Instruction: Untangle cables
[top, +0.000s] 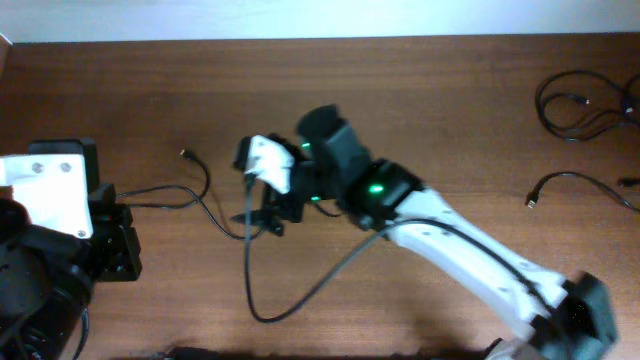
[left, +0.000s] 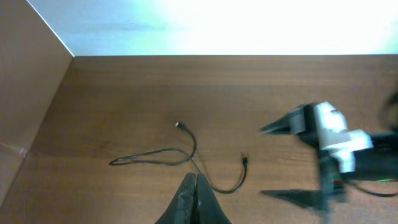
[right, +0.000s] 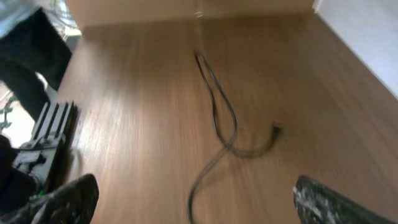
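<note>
One thin black cable (top: 200, 185) lies on the table left of centre, with a plug (top: 185, 153) at its far end. It also shows in the left wrist view (left: 186, 152) and in the right wrist view (right: 217, 118). My right gripper (top: 252, 190) is wide open and empty, its jaws well above the table, as the right wrist view (right: 196, 193) and left wrist view (left: 273, 162) show. My left gripper (left: 196, 186) is shut and empty, high above the table. In the overhead view it (top: 122, 218) sits at the table's left. More cables lie at the far right: a bunch (top: 575, 105) and a single strand (top: 580, 183).
A thicker black cable (top: 265, 312) wired to the right arm loops low over the table's front middle. The left arm's body (top: 50, 250) fills the front left corner. A pale wall runs along the table's far edge (left: 217, 57).
</note>
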